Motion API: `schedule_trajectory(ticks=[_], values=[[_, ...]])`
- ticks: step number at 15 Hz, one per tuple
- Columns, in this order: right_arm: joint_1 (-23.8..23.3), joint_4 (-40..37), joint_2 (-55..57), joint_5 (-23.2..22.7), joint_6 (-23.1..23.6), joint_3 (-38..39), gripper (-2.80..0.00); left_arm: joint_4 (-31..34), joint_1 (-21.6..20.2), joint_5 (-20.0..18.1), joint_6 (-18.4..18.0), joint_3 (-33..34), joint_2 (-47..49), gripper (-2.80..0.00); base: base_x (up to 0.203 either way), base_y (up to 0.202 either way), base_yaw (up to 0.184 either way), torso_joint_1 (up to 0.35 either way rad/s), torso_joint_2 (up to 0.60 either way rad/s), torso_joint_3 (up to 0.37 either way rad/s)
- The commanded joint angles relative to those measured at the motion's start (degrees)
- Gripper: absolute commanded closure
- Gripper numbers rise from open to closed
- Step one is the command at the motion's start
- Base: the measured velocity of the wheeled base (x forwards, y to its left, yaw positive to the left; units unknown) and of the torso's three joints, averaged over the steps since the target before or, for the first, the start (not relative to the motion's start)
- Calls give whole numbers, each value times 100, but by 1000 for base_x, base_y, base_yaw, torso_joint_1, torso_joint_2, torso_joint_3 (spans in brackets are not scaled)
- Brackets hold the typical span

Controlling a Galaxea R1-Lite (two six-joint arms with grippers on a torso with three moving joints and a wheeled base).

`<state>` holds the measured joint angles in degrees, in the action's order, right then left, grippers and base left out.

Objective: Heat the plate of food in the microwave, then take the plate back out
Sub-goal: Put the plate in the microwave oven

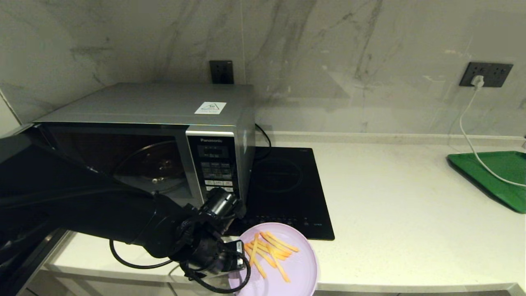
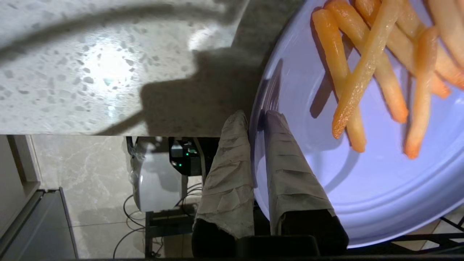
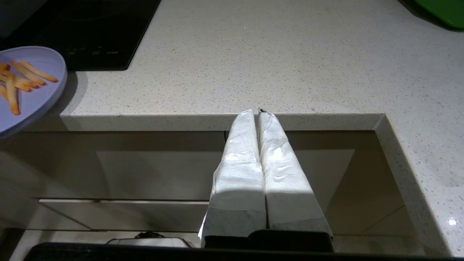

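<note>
The lilac plate of food (image 1: 294, 267) with orange-yellow fries (image 1: 269, 253) hangs partly over the counter's front edge, in front of the hob. My left gripper (image 1: 240, 257) is shut on the plate's rim (image 2: 255, 145), one finger outside it and one inside. The silver-grey microwave (image 1: 164, 135) stands at the back left with its dark door (image 1: 24, 181) swung open towards me; the glass turntable (image 1: 152, 168) inside is bare. My right gripper (image 3: 258, 112) is shut on nothing, at the counter's front edge, out of the head view. The plate (image 3: 29, 90) also shows in the right wrist view.
A flat black induction hob (image 1: 287, 189) lies right of the microwave. A green tray (image 1: 493, 176) sits at the far right with a white cable (image 1: 472, 135) across it. The open microwave door and my left arm fill the left side. Pale counter (image 1: 411, 213) stretches between hob and tray.
</note>
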<state>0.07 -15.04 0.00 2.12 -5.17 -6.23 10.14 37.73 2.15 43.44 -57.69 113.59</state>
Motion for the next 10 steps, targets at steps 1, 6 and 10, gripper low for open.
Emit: schedule_trajectory(ticks=[1,6,10], values=[[1,-7,0,-1,-2,-1,0,-65,15,-3,29,7,-130,0,0,0,0,0,0,0],[1,-7,0,-1,-2,-1,0,-82,-37,-422,104,100,-367,0,0,0,0,0,0,0],[1,-7,0,-1,-2,-1,0,-83,-186,-1011,199,169,-603,0,0,0,0,0,0,0]])
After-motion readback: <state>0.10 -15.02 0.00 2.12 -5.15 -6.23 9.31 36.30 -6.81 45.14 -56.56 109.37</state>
